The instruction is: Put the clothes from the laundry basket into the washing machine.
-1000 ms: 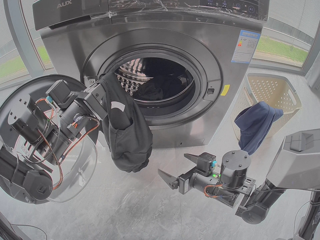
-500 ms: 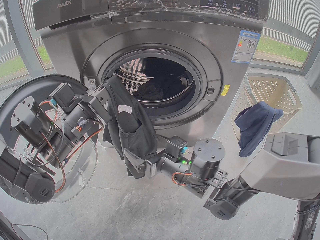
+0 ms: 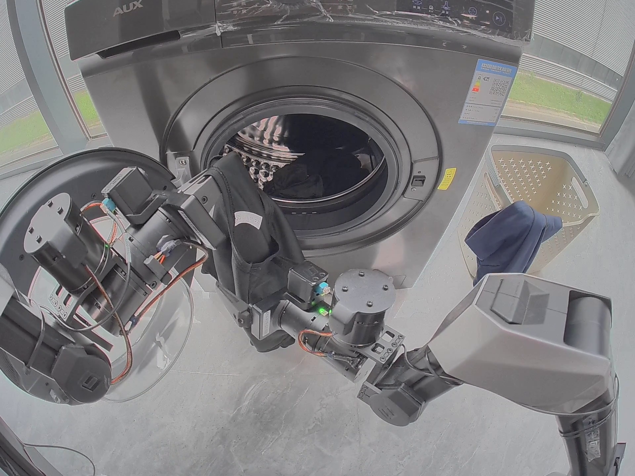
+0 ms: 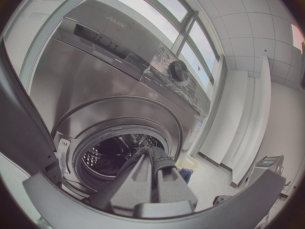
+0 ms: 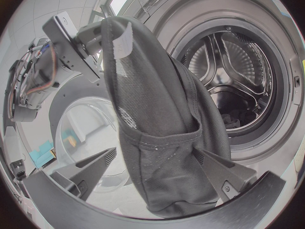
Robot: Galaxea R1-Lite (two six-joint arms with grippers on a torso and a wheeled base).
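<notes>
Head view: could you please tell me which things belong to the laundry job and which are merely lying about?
Job: black garment, pinched by the left tool; right tool, open around its lower part; washing machine; laundry basket; navy garment draped over its rim.
Lying about: label sticker on the machine; window behind.

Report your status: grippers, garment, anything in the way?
Left gripper shut on black garment, before the drum. Right gripper open, astride garment's lower end. Door wide open.
</notes>
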